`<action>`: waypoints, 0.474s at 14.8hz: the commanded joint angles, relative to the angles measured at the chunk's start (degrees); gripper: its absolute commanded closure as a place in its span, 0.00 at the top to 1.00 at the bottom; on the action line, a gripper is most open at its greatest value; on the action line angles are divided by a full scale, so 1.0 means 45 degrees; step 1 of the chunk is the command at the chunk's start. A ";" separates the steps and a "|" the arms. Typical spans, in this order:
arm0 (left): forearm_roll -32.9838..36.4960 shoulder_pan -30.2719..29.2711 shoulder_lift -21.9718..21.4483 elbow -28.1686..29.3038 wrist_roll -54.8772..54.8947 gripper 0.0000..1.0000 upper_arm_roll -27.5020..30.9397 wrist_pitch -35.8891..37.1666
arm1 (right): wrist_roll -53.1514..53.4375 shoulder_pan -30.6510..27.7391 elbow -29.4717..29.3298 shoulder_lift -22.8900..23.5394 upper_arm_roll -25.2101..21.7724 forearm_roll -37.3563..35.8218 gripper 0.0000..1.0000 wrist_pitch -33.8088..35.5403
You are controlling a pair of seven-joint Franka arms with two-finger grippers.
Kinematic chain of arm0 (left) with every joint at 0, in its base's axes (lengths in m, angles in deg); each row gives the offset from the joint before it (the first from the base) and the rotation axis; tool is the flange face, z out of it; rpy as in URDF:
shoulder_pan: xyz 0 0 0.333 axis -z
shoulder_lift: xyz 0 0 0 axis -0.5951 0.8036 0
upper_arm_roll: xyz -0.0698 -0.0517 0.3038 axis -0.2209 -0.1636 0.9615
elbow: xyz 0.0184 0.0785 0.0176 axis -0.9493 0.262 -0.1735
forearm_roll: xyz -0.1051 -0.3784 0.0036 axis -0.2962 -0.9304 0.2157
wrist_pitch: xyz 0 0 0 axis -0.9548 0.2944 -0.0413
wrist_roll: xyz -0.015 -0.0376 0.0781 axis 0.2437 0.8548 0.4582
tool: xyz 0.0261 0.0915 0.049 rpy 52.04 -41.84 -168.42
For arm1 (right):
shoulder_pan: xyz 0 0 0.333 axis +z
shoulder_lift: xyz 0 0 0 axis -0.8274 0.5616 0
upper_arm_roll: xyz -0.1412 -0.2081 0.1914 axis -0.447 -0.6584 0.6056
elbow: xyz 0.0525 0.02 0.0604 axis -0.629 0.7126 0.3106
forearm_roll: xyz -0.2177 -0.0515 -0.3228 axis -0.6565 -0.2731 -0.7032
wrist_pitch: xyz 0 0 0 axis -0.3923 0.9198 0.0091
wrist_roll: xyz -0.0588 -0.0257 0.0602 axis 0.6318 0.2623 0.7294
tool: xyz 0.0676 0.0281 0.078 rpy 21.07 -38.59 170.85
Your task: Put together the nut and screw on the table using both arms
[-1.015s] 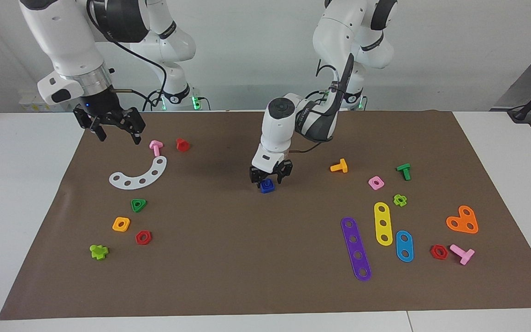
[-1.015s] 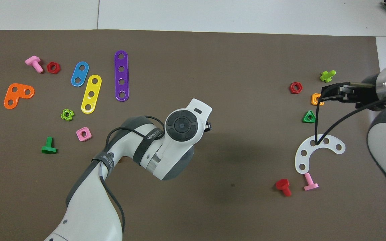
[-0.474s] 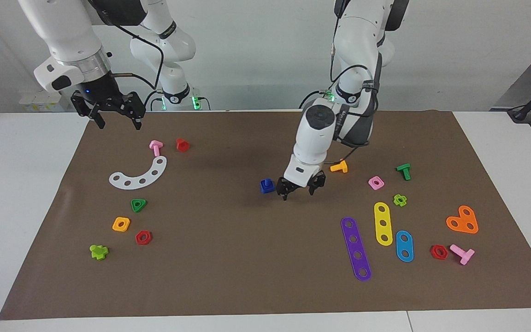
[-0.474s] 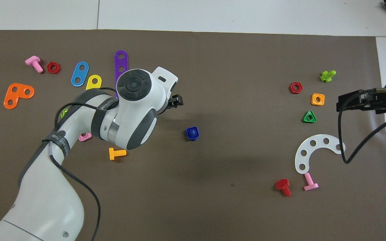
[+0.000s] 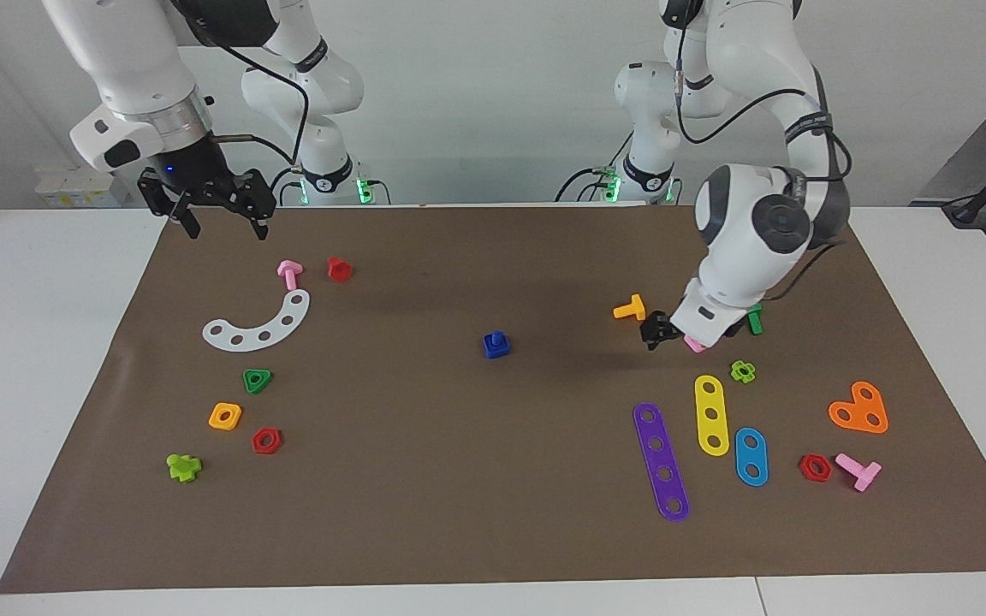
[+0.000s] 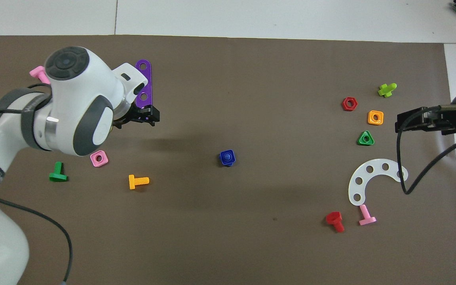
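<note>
The blue nut (image 5: 495, 345) sits at the middle of the brown mat (image 5: 493, 496) with the blue screw's shaft standing up in its hole; in the overhead view the nut (image 6: 227, 157) shows the shaft's round end in its centre. No gripper touches it. My left gripper (image 5: 656, 330) is open and empty, up in the air toward the left arm's end, by the orange screw (image 5: 630, 309) and over the purple strip (image 6: 143, 79). My right gripper (image 5: 223, 224) is open and empty, over the mat's edge at the right arm's end.
Toward the left arm's end lie a pink square nut (image 6: 99, 158), green screw (image 6: 57, 173), and yellow, blue and orange plates. Toward the right arm's end lie a white arc (image 5: 259, 322), green triangular nut (image 5: 257, 380), orange-yellow nut (image 5: 225, 416), red nut and a pink screw.
My left gripper has let go of the blue nut and screw and swung away toward the left arm's end. My right gripper has drawn back a little toward its base.
</note>
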 commanded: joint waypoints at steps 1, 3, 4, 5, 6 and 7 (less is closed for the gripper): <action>0.0758 -0.1063 -0.0838 0.0236 0.1564 1.00 -0.0034 0.1143 | -0.0398 -0.0066 -0.0107 -0.0097 0.0058 0.0116 1.00 0.0376; 0.0937 -0.1728 -0.1365 0.0120 0.2562 1.00 -0.0034 0.2003 | -0.0398 -0.0066 -0.0087 -0.0136 0.0174 0.0135 1.00 0.0455; 0.1015 -0.1982 -0.1658 0.0100 0.2875 1.00 -0.0034 0.2470 | -0.0262 -0.0066 -0.0029 -0.0175 0.0214 0.0135 1.00 0.0455; 0.1093 -0.2062 -0.1990 0.0080 0.3033 1.00 -0.0015 0.2746 | -0.0242 -0.0066 -0.0029 -0.0195 0.0214 0.0097 1.00 0.0436; 0.1075 -0.2082 -0.2380 0.0099 0.3035 1.00 -0.0014 0.2961 | -0.0241 -0.0066 -0.0029 -0.0195 0.0214 0.0058 1.00 0.0455; 0.1094 -0.2179 -0.2809 0.0119 0.3054 1.00 -0.0034 0.3041 | -0.0203 -0.0066 -0.0029 -0.0195 0.0214 -0.0078 1.00 0.0455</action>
